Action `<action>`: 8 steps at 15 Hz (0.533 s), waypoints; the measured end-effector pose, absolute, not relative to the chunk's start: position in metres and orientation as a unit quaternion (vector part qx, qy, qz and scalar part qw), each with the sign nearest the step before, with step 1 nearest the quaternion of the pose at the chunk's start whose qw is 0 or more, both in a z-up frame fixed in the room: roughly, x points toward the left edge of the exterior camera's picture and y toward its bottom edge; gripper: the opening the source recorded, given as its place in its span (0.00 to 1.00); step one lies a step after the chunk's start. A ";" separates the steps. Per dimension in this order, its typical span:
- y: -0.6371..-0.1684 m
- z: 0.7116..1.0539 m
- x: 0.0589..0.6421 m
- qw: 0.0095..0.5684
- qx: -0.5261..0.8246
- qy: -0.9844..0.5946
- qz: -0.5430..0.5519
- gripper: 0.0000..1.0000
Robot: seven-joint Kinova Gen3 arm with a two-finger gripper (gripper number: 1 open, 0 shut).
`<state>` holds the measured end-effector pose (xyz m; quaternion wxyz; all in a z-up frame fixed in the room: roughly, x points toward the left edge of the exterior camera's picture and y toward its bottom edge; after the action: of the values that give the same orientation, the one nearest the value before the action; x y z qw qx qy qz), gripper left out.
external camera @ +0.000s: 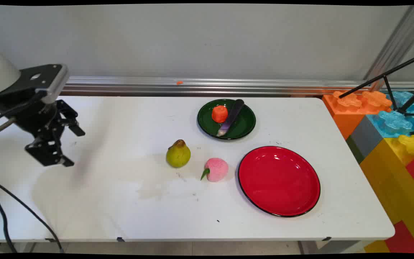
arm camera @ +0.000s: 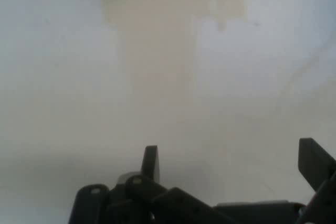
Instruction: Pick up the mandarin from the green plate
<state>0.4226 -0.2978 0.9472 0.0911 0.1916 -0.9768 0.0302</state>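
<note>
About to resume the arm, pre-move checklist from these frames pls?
1. Hand open and holding nothing: ok, both views show the fingers spread apart with only bare table between them.
2. Hand apart from the props: ok, it hangs over the table's left part, well left of the pear.
3. Pear and pink peach free-standing: ok, side by side, not touching, left of the red plate.
4. Red plate unoccupied: ok.
5. Green plate contents settled: ok, orange piece and eggplant lie on it.
6. Cables slack enough: cannot tell.
</note>
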 end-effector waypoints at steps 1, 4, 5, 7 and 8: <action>-0.305 0.946 0.424 0.098 0.202 -0.974 0.037 1.00; -0.329 0.944 0.427 0.124 0.234 -0.963 0.058 1.00; -0.338 0.944 0.427 0.134 0.245 -0.958 0.065 1.00; -0.360 0.943 0.425 0.162 0.273 -0.945 0.081 1.00; -0.371 0.943 0.424 0.177 0.286 -0.938 0.089 1.00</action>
<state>0.4237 -0.3705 0.9429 0.1770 0.2859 -0.9376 0.0887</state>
